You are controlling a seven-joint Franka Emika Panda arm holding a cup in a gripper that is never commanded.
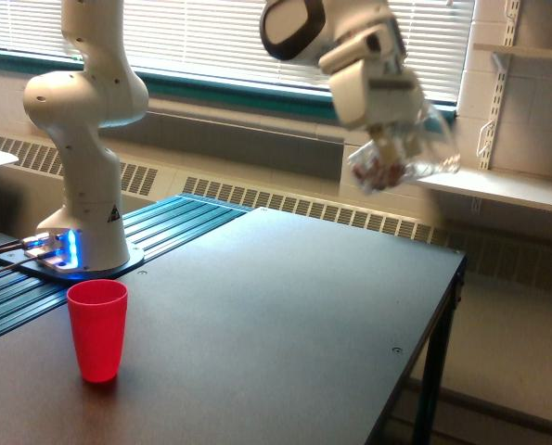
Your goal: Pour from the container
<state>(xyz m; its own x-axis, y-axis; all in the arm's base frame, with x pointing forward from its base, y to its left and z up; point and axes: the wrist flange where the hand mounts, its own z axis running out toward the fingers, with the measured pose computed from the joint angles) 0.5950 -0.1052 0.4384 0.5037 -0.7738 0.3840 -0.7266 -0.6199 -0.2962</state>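
The gripper (393,148) is clamped on the clear jug (404,163), which hangs blurred in the air high above the far side of the dark table (285,315), tipped over sideways with reddish and white pieces inside. The red cup (97,330) stands upright on the table's near corner, well apart from the jug, close to the arm's base (76,250).
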